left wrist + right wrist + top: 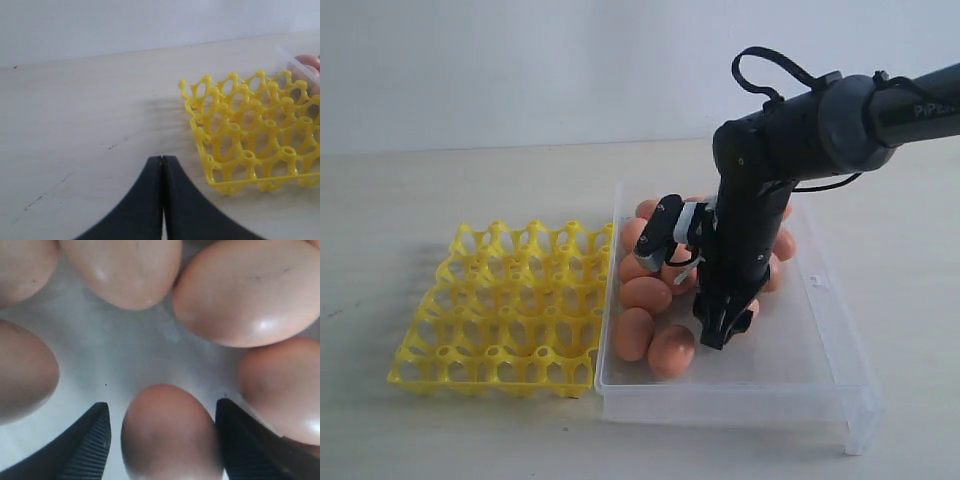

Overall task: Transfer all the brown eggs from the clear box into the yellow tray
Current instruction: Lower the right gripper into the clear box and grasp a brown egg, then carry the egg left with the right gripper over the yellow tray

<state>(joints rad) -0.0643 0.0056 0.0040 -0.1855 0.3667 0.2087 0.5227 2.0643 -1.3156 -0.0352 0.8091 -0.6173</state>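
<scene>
The yellow tray [470,380] sits flat on the pale table [420,200], and its right edge lies just beside the left wall of the clear box [790,350]. Every one of the brown eggs [645,293] that I can see lies loose on the floor of that box, spread over the side nearer the tray and across the back, with several partly hidden behind the black arm. The right gripper [723,335] points steeply down into the box at the near edge of the cluster. Seen from its wrist, its jaws stand wide apart on either side of one egg [170,435]. A sliver of box floor shows between that egg and one dark finger [90,445], while the other finger looks very close to the shell. I cannot tell whether it touches. More eggs ring this one on the far side. The left gripper [162,160] hangs over bare table [90,125] with its two black fingers pressed together and nothing between them. The tray [260,186] lies near it, and a corner of the box [295,65] shows beyond the tray.
</scene>
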